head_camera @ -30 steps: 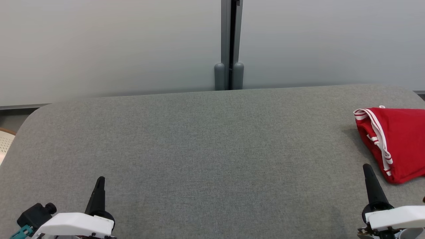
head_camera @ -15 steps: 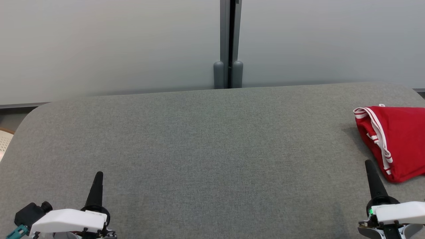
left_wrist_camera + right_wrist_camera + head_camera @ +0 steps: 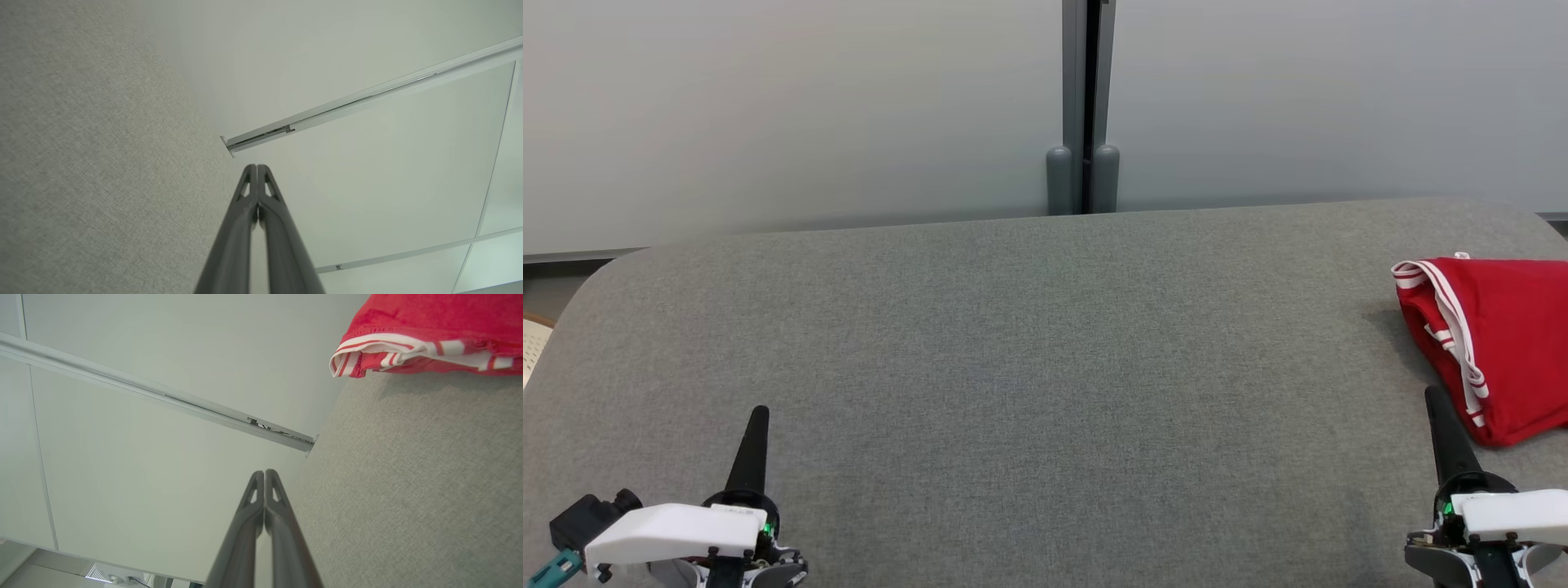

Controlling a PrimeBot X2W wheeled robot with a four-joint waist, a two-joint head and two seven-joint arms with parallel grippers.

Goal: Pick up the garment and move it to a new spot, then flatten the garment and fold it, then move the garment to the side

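Note:
The garment [image 3: 1507,343] is red with white striped trim, lying folded at the right edge of the grey table [image 3: 1029,343]; its striped hem also appears in the right wrist view [image 3: 425,351]. My right gripper [image 3: 1432,394] sits at the lower right, shut and empty, its tip just left of the garment's near corner and apart from it. In the right wrist view the shut fingers [image 3: 264,473] point past the table edge. At the lower left my left gripper [image 3: 760,411] is shut with nothing in it, its fingers [image 3: 256,168] pressed together.
A pale wall with a grey vertical post [image 3: 1085,106] stands behind the table. The table's rounded left corner [image 3: 613,273] drops off to a floor with a pale curved object [image 3: 533,347].
The head view has tilted slightly, so the table and garment sit a little higher in frame. Both grippers have barely moved and sit slightly higher in frame, still shut.

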